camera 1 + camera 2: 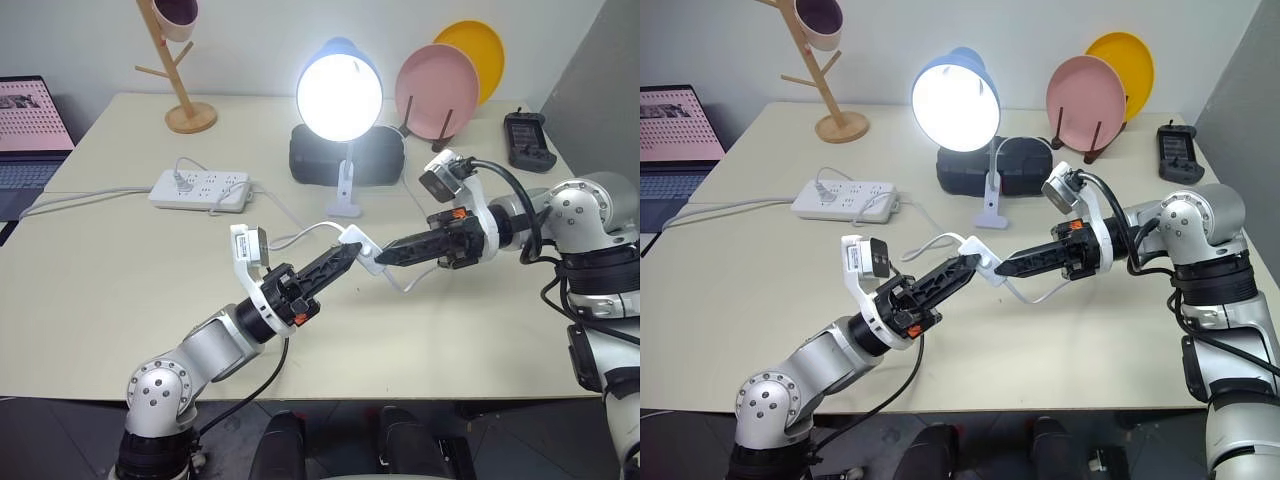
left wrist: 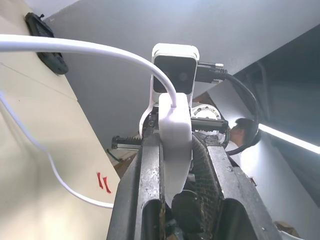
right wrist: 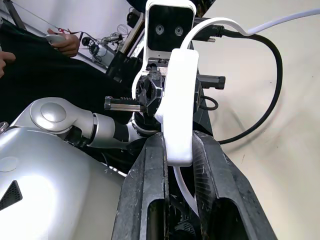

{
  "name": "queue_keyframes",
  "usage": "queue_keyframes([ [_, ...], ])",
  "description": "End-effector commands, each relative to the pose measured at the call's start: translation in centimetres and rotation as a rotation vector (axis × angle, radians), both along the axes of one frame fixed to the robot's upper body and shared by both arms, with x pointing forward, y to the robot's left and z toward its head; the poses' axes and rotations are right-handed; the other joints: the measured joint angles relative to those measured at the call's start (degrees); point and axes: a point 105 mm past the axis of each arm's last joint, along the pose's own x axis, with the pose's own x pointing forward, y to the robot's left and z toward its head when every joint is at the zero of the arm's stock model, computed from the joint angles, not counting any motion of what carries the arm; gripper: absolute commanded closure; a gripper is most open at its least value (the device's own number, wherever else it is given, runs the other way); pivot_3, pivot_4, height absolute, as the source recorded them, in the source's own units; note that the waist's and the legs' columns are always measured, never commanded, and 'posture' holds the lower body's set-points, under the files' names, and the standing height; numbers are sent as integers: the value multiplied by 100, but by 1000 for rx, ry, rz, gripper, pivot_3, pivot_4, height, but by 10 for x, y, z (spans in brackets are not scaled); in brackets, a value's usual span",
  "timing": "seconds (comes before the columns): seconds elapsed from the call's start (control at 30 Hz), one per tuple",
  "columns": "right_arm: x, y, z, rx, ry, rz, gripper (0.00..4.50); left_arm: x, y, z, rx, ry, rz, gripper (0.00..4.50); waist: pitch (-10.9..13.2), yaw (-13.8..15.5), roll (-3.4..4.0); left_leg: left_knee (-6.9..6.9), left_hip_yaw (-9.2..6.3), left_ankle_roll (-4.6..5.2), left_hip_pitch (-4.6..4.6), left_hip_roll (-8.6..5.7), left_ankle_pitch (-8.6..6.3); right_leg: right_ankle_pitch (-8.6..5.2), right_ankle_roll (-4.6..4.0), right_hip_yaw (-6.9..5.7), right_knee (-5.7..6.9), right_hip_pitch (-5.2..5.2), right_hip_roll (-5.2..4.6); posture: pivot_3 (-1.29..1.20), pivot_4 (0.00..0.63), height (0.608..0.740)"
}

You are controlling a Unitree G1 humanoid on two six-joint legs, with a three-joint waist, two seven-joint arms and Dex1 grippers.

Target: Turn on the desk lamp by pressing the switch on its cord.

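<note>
desk lamp [image 1: 339, 90] lit | both end effectors pinching switch [image 1: 364, 250] | person's hand [image 3: 64, 42] beyond

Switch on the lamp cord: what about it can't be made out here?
- Rocker face of the switch: too small in the head views.
- Switch sides: covered by the right tool's fingers.
- Cord's plug end: unclear at the power strip.

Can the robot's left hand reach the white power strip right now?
Probably not yet: the left gripper is shut on the switch, which the right gripper pinches too. The table between it and the power strip looks free.
</note>
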Motion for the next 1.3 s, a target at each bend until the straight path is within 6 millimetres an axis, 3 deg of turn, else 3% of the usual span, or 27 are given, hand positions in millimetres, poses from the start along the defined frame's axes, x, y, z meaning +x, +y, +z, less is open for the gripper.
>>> queue_keyframes([
  [0.03, -6, 0, 7, 4, -48, 23, 4190, -8, -2, 13, -37, -39, -14, 4024, 0, 0, 0, 0, 0, 0, 0, 0, 0, 0, 0, 0, 0, 0, 0, 0, 150, 740],
  [0.2, -6, 0, 5, -5, -68, 28, 4190, -6, -2, 11, -1, -52, 2, 4024, 0, 0, 0, -1, 0, 0, 0, 0, 0, -2, 3, 0, -1, -1, 0, 0, 150, 740],
  [0.27, -5, 1, 4, -11, -82, 29, 4190, -4, 0, 11, 11, -71, 23, 3323, 0, 0, 0, -1, 0, 0, 0, 0, 0, -2, 3, 0, -2, -1, 0, 0, 150, 740],
  [0.43, -1, 3, 3, -14, -113, 29, 4190, -5, 10, 15, 16, -73, 1, 2516, 2, 0, -2, -3, 0, 0, 0, 0, 0, -4, 6, -1, -2, -2, 0, 0, 150, 740],
  [0.6, 7, 6, 3, -21, -167, 22, 4190, -16, 31, 4, 133, -38, -8, 1589, 5, -24, -1, -10, 1, 0, -1, 4, 0, -8, 9, 0, -5, -6, 2, 0, 150, 740],
  [0.63, 13, 7, 1, -35, -206, 7, 4190, -20, 39, 2, 187, -46, -8, 1349, 5, -26, -2, -13, 4, 0, 0, 4, 0, -8, 9, 3, -5, -10, 2, 0, 150, 740],
  [0.77, 53, 9, -29, -262, -618, -37, 4190, -36, 72, -9, 668, -207, -52, 596, 16, -35, 2, -29, 4, 0, -3, 10, 0, -17, 10, 0, 1, -31, 8, 0, 150, 740],
  [0.87, 75, 12, -42, -387, -825, -42, 4190, -30, 91, -2, 930, -348, -58, 67, 18, -25, -14, -59, 6, -3, -1, 11, 2, -38, -33, -3, -4, -48, 9, 0, 150, 740],
  [1.0, 82, 14, -60, -482, -1058, 87, 4190, -16, 104, 10, 1137, -531, -36, 67, 32, -8, -3, -80, 24, -19, -14, 4, 11, -23, -13, 5, -10, -66, -2, 0, 150, 740],
  [1.17, 78, 13, -78, -512, -1136, 189, 4190, -5, 106, 23, 1187, -644, -12, 67, 33, -19, -2, -98, 24, -22, -35, 10, 11, -9, -24, 0, -14, -88, -2, 0, 150, 740],
  [1.3, 71, 10, -78, -476, -1091, 194, 3008, 6, 113, 30, 1215, -663, 12, 0, 35, -19, -2, -104, 24, -23, -35, 11, 10, -11, -26, -2, -11, -89, -1, 0, 150, 740],
])
